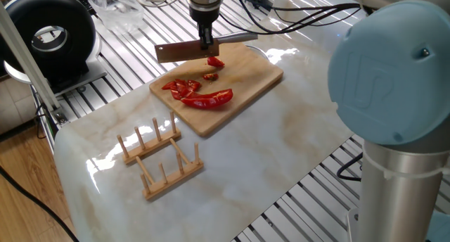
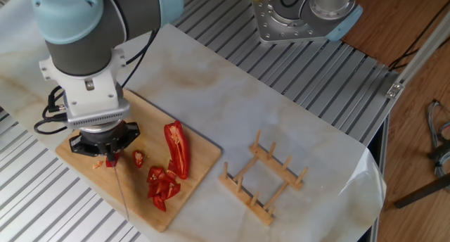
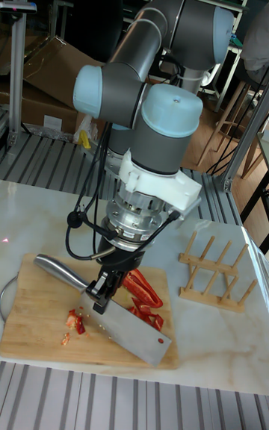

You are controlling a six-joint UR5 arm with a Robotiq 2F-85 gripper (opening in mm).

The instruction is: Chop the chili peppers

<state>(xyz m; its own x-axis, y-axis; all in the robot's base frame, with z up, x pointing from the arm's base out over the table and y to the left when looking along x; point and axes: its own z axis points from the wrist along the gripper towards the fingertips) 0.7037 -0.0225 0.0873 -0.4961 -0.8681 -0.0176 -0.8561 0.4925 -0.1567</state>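
Fingers [image 3: 104,286] clamp a cleaver [image 3: 128,329] above the cutting board [image 1: 254,79]. Chili peppers [image 1: 208,98]: the long uncut half lies beside the blade, toward the rack [image 1: 158,157], roughly parallel to it.

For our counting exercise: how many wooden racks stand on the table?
1. The wooden rack stands on the table, beside the cutting board and apart from it. None looks hidden.
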